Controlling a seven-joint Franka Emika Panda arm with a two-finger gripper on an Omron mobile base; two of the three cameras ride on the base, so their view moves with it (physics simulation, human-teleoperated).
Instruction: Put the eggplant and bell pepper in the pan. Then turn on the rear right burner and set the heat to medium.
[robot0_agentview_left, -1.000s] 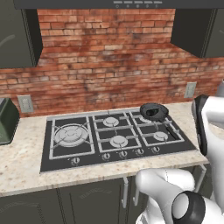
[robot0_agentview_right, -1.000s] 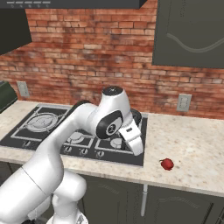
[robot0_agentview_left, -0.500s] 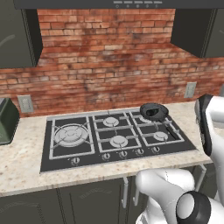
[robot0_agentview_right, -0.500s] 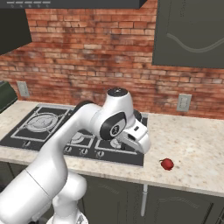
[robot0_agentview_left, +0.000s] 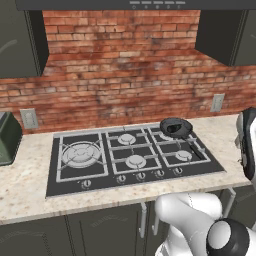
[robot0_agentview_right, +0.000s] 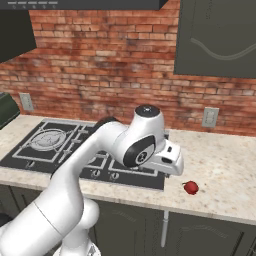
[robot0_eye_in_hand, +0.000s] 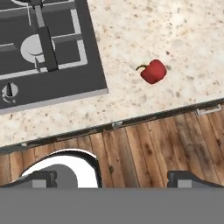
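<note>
Hand view | tool (robot0_eye_in_hand: 111, 177) fully spread | empty | above bell pepper (robot0_eye_in_hand: 153, 71)

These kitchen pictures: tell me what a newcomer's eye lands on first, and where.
First the red pepper, alone on the pale counter right of the cooktop, near the front edge. Then the big white arm bending over the cooktop toward it in the right base view, its pincer open in the hand view. Last, the dark pan on the rear right burner, something dark lying in it.
</note>
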